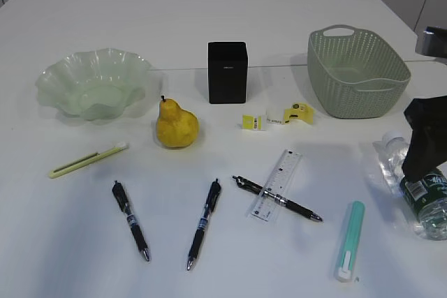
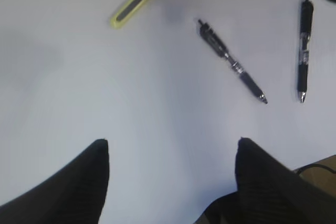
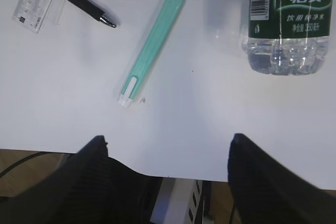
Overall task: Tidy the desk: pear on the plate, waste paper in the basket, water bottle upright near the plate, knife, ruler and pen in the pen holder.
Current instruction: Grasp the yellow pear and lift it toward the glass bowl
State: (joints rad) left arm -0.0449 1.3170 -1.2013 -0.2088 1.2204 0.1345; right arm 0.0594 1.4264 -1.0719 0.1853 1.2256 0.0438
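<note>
Pens lie nearest the front edge of the desk (image 1: 223, 5): the left pen (image 1: 130, 220) and the middle pen (image 1: 204, 223) lean together at their lower ends, tips toward the viewer, with bare tabletop between them. A third pen (image 1: 278, 199) lies across the clear ruler (image 1: 277, 184), pinning it; the ruler's long axis runs up and to the right, the pen's down to the right. Right of them a mint-green knife (image 1: 348, 241) lies nearly lengthwise front to back, its white end nearest.

At the far right the water bottle (image 1: 419, 190) is on its side, cap away, dark green label up, partly behind the right gripper (image 3: 167, 145), whose fingers stand wide apart and hold nothing. The left gripper (image 2: 172, 148) hangs likewise spread over empty desk, near the left pen.

Farther back a yellow-green knife (image 1: 87, 160) points up to the right. The pear (image 1: 177, 125) stands upright, stem up, between the ruffled green plate (image 1: 94, 83) and the black pen holder (image 1: 227, 72). The waste paper (image 1: 278, 116) curls just right of the holder, in front of the sage basket (image 1: 357, 71).
</note>
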